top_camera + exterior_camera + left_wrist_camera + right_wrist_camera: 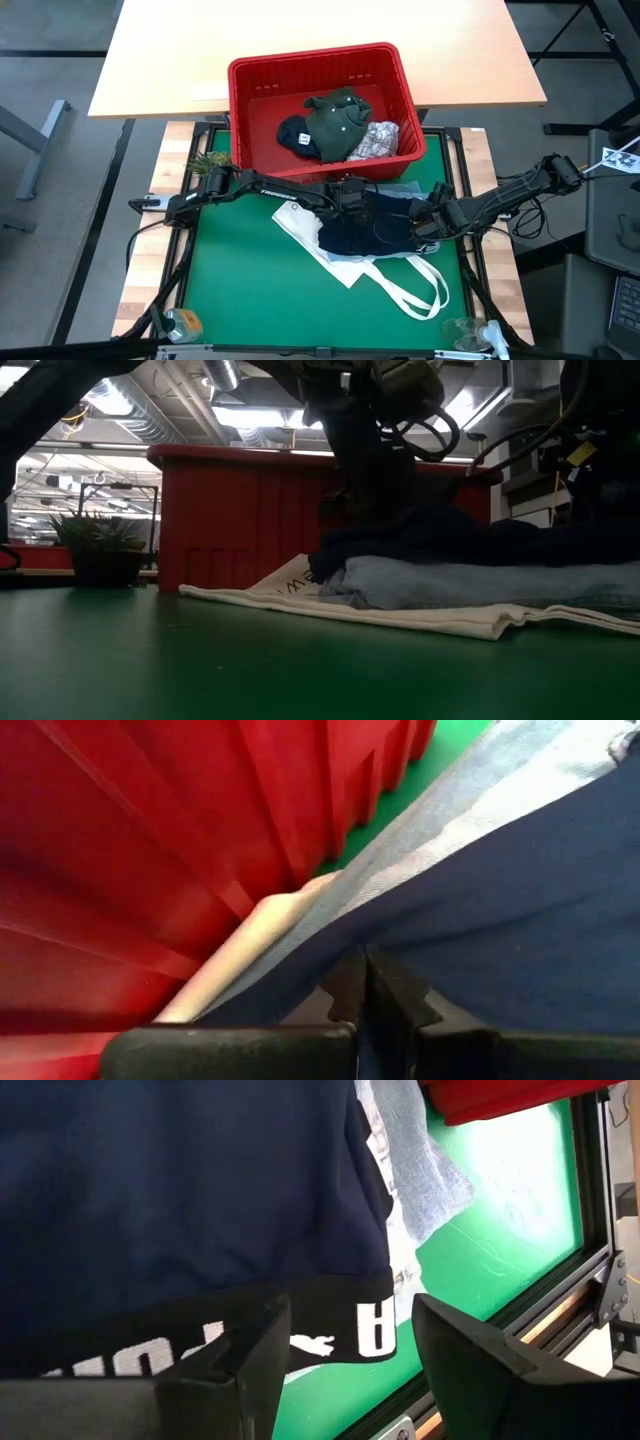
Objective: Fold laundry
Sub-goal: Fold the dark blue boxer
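Just beside the red basket (325, 105): left end effector (352, 196) pinching navy garment (370, 228) at its far edge, right end effector (418, 222) spread at its right end.

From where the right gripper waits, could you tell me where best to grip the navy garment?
Probably its black lettered waistband, which lies flat as the navy garment's edge right before the open right gripper; coming from the table's right side looks easiest.
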`<state>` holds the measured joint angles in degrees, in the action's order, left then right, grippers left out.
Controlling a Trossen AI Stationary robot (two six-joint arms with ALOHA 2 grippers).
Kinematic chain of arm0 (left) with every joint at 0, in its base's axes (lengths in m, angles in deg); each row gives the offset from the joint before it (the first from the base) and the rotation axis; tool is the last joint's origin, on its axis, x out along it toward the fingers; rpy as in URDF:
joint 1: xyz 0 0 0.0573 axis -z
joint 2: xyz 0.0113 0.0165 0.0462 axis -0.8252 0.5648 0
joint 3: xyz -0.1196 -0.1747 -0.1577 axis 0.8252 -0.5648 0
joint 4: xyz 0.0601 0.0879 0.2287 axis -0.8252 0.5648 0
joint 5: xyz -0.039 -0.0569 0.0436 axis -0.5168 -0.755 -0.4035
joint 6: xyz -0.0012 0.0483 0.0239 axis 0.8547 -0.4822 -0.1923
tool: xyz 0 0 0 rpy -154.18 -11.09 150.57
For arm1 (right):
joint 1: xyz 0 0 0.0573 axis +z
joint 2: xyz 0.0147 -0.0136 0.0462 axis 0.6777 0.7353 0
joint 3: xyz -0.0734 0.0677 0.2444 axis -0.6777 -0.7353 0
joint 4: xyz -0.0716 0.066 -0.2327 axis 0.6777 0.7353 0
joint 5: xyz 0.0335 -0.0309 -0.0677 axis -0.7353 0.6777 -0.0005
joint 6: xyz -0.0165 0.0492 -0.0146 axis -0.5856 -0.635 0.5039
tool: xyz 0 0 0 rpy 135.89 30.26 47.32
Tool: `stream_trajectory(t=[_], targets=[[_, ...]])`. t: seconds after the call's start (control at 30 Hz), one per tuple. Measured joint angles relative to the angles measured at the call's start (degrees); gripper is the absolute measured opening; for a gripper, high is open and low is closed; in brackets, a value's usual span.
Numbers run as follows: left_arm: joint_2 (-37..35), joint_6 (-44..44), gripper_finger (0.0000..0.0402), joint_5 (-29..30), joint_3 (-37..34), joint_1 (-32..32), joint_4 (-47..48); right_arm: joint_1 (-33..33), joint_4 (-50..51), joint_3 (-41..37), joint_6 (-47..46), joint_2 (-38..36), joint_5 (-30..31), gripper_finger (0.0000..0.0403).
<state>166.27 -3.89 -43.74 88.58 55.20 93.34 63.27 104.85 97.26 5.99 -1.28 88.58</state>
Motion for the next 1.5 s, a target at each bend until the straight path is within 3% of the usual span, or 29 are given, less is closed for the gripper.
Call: stream_trajectory(t=[0.3, 0.57, 0.67, 0.87, 0.97, 1.1, 1.3, 1.5], targets=[[-0.33, -0.13, 0.0004, -0.73, 0.07, 2.55, 0.18, 0.0, -0.08, 0.0, -0.12, 0.0, -0.12, 0.0209], [-1.83, -2.69, 0.0004, -1.19, 3.35, 3.91, 2.78, 0.0, 0.82, 0.02, -0.19, 0.0, -3.77, 0.0209], [-3.27, -4.26, 0.0004, -4.45, 3.7, 4.59, 3.66, 0.0, 2.73, 1.17, 0.08, 0.0, -6.85, 0.0209], [-5.67, -5.07, 0.0004, -18.71, 3.85, 7.36, 6.89, 0.22, 6.21, 8.61, -0.51, 0.0, -11.6, 0.0209], [-5.7, -5.09, 0.0004, -21.7, 3.85, 9.67, 8.77, 2.19, 3.92, 11.59, -2.86, -0.05, -11.91, 0.0209], [-5.7, -5.1, 0.0004, -19.05, 3.82, 12.89, 13.16, 6.42, -2.65, 11.99, -3.16, 0.02, -11.51, 0.0209], [-5.7, -3.19, 0.0004, -8.57, 3.82, 16.52, 17.81, 11.9, -11.43, 8.64, -5.74, 0.02, -9.99, 0.0209], [-5.7, -0.87, 0.0004, -5.83, 2.09, 18.05, 18.39, 16.3, -14.58, 4.21, -13.24, 0.02, -10.42, 0.0209]])
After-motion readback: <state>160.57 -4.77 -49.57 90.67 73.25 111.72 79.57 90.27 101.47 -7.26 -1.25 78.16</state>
